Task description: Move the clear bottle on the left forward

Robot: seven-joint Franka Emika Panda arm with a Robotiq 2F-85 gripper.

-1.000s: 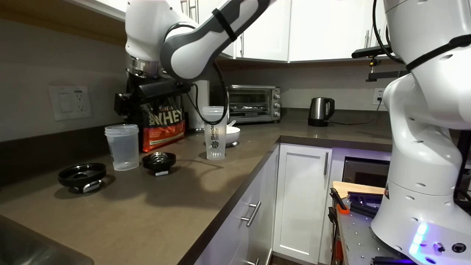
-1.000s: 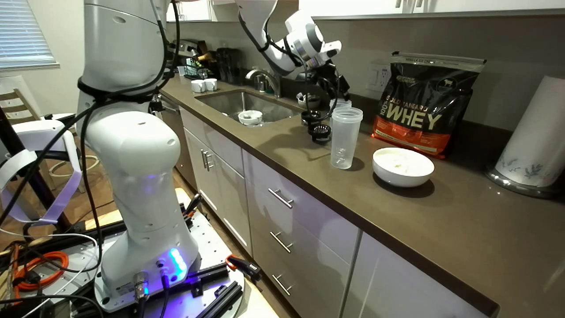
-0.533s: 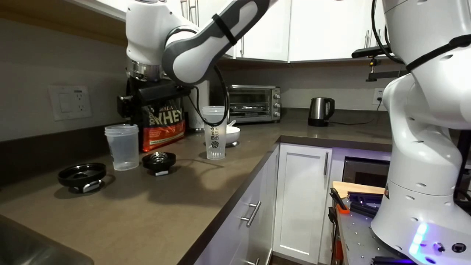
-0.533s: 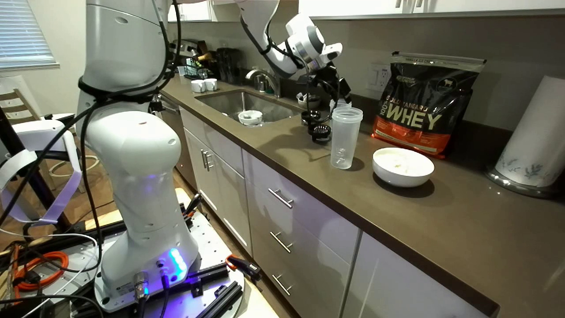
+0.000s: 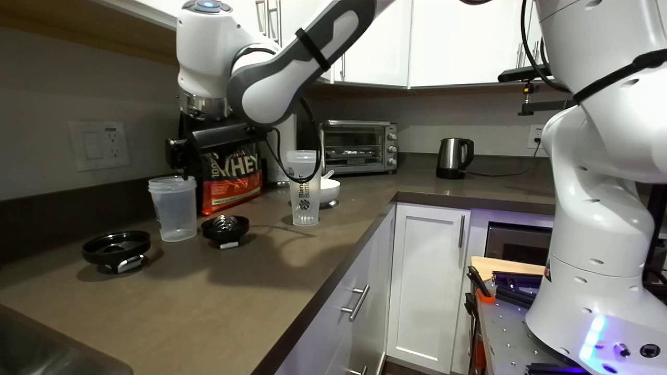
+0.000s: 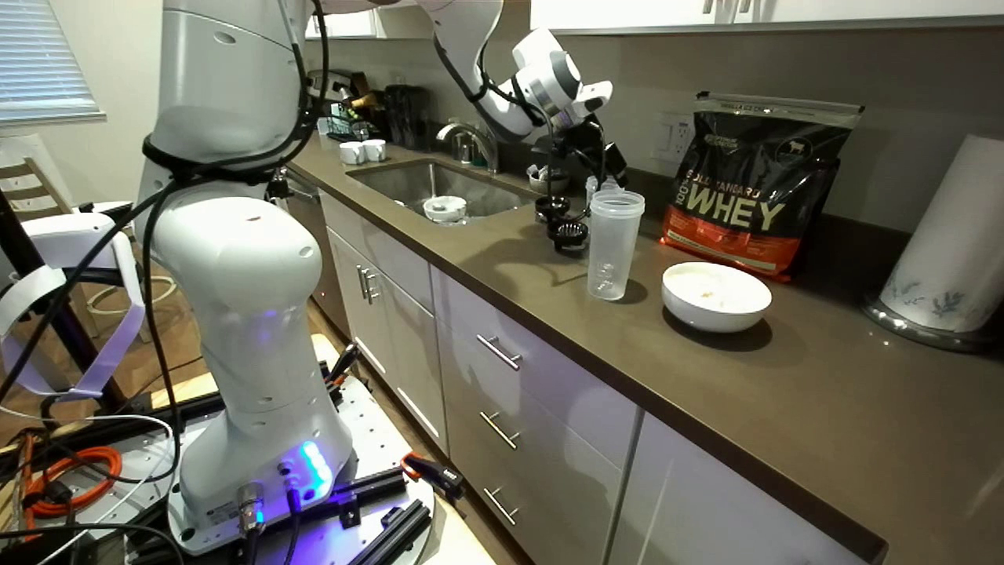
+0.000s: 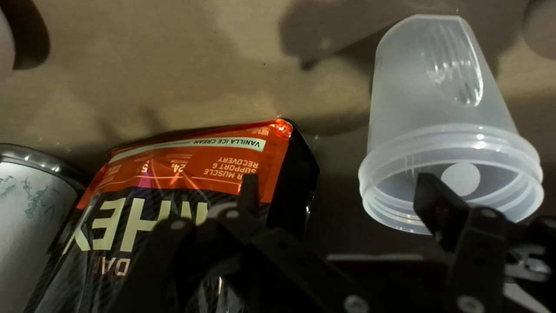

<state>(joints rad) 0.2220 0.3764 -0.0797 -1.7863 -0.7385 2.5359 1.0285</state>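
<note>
The clear bottle [image 5: 176, 211] is a wide, lidless translucent tumbler standing upright on the counter in an exterior view. In an exterior view from the far side, only a bit of the clear bottle [image 6: 609, 186] shows behind a narrower bottle and my gripper [image 6: 616, 163]. In the wrist view the clear bottle [image 7: 434, 95] is at the right, its mouth facing the camera. My gripper [image 7: 341, 191] is open and holds nothing. One finger [image 7: 438, 208] overlaps the bottle's mouth in the picture; the other is left of it, in front of the bag. I cannot tell if either touches.
A black whey bag [image 5: 232, 182] stands close beside the clear bottle, against the wall side. A narrower printed bottle [image 5: 305, 195] stands nearer the counter edge. Two black lids [image 5: 117, 247] lie near. A white bowl [image 6: 715, 298] and paper towel roll [image 6: 945, 243] are farther along. The sink [image 6: 439, 184] is in the same counter.
My arm and gripper have come down a little towards the clear bottle's rim. The bottles, lids and bag have not moved.
</note>
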